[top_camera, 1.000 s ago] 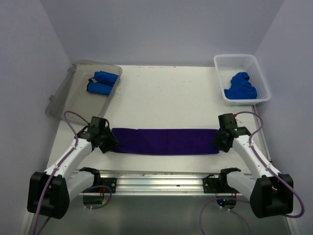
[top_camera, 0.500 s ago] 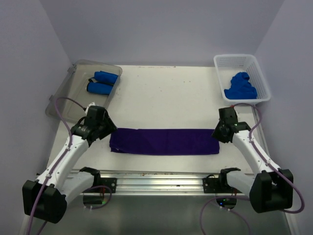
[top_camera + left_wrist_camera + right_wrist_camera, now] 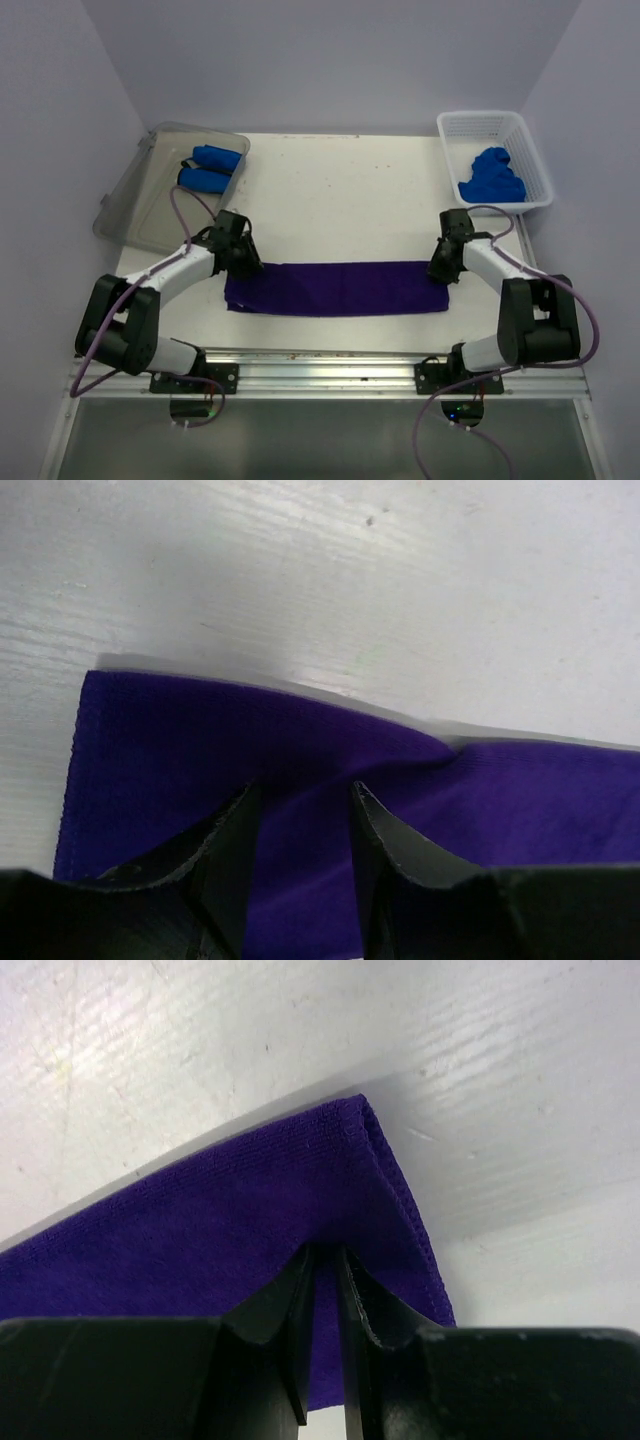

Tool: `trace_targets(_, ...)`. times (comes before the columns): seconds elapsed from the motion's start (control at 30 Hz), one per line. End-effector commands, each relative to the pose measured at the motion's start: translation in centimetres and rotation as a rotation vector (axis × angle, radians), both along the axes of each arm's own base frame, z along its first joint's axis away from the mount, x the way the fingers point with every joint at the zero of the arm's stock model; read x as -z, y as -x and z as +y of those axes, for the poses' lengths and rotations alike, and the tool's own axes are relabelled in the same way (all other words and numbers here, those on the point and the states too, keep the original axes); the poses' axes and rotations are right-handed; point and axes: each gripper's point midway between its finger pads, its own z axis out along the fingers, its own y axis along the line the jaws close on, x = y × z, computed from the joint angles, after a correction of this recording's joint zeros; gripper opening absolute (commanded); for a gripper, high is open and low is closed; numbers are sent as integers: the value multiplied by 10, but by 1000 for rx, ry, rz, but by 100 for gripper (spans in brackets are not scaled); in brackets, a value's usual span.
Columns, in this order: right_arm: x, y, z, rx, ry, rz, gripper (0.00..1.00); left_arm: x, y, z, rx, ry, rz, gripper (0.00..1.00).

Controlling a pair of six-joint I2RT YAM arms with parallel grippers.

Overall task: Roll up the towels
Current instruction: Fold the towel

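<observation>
A dark purple towel (image 3: 335,288) lies flat as a long folded strip across the table's front. My left gripper (image 3: 245,262) is at its far left corner. In the left wrist view the fingers stand apart over the purple cloth (image 3: 250,740), the left gripper (image 3: 305,785) open, with a small pucker in the cloth to the right. My right gripper (image 3: 442,268) is at the far right corner. Its jaws (image 3: 325,1250) are nearly together, over the purple towel (image 3: 250,1200) near the folded edge. Two rolled blue towels (image 3: 210,168) lie in the tray.
The clear grey tray (image 3: 140,200) stands at the back left. A white mesh basket (image 3: 530,150) at the back right holds crumpled blue towels (image 3: 492,175). A metal rail runs along the table's near edge.
Both grippers have moved from the towel's ends up to its far corners. The right jaws have narrowed over the cloth. The towel's left end has stayed in place.
</observation>
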Motion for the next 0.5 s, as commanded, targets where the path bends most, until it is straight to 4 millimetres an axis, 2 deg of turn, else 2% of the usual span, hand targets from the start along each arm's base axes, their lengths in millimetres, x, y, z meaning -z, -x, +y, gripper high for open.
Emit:
trace_targets(0.0, 5, -17, -7, 13, -29, -19, 18, 2, -18, 6, -1, -51, -38, 44)
trace_targets(0.1, 5, -14, -15, 29, -20, -17, 20, 15, -9, 24, -33, -122, 5, 44)
trace_targets(0.2, -7, -11, -19, 29, -5, -48, 22, 14, -7, 34, -55, -155, 2, 44)
trace_targets(0.33, -28, -7, -24, 35, 21, -118, 30, -8, -16, 30, -41, -130, -64, 45)
trace_targets(0.47, -30, -1, -27, 39, 36, -116, 43, -39, -24, 22, -3, -90, -142, 50)
